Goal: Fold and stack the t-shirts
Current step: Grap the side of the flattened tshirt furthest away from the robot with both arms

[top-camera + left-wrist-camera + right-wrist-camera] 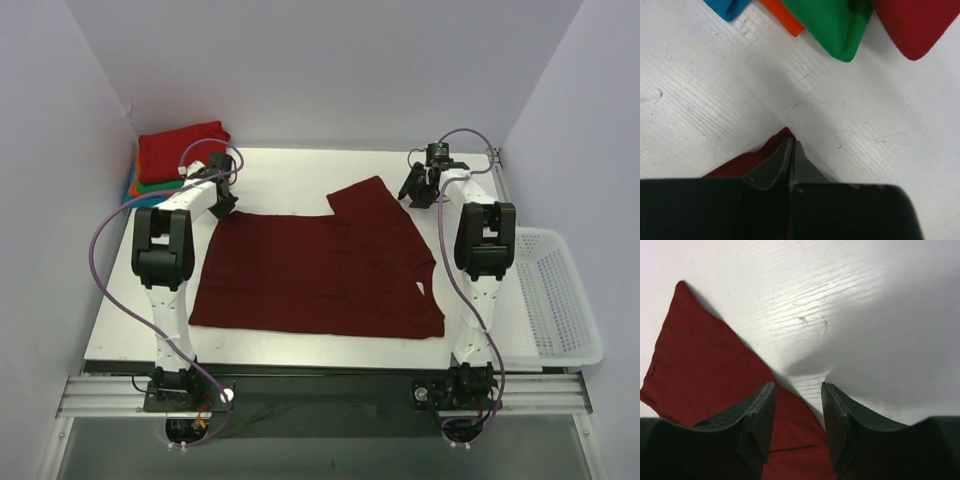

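White worktop (300,348) is covered across its middle by the maroon t-shirt (320,270), spread flat. Its far left corner is pinched by the clenched left hand (791,145). The right hand (799,387) is held released over the far sleeve. At the far left corner, folded t-shirts (180,150) are stacked.

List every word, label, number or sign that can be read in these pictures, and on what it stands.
None can be read. The maroon t-shirt, the folded t-shirts, the basket and the table show no writing. A small white spot at the shirt's collar is too small to tell.
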`<state>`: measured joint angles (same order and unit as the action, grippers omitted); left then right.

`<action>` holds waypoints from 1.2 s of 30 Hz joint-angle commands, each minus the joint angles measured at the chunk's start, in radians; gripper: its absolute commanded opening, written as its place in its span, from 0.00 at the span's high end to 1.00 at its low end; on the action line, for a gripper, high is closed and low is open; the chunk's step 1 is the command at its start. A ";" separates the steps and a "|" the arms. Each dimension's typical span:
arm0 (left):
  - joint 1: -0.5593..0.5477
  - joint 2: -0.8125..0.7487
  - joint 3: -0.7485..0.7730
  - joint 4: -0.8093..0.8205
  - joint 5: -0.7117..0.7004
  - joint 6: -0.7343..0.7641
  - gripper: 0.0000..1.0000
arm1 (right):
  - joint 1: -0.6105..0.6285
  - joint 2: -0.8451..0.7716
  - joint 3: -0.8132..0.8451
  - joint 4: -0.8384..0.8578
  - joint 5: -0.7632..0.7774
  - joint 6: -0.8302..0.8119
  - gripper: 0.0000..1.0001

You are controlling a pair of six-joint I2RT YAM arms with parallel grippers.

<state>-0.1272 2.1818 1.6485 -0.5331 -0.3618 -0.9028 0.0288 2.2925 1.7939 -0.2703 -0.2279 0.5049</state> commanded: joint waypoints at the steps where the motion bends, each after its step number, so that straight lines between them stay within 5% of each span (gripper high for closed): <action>1: 0.008 -0.066 -0.024 0.039 0.029 0.016 1.00 | 0.043 0.021 0.062 -0.096 0.062 -0.028 0.58; 13: 0.020 -0.099 -0.058 0.084 0.070 0.030 1.00 | 0.091 0.087 0.160 -0.187 0.134 -0.009 0.67; 20: 0.032 -0.114 -0.076 0.110 0.096 0.030 1.00 | 0.089 0.067 0.151 -0.190 0.177 0.009 0.95; 23: 0.041 -0.123 -0.088 0.128 0.109 0.031 1.00 | 0.091 0.041 0.148 -0.193 0.203 0.007 1.00; 36: 0.097 -0.149 -0.110 0.197 0.178 0.039 1.00 | 0.088 -0.134 0.104 -0.182 0.266 -0.052 1.00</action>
<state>-0.0483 2.1059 1.5330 -0.3992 -0.2150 -0.8780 0.1196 2.2787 1.9083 -0.4316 -0.0284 0.4824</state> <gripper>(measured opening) 0.053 0.032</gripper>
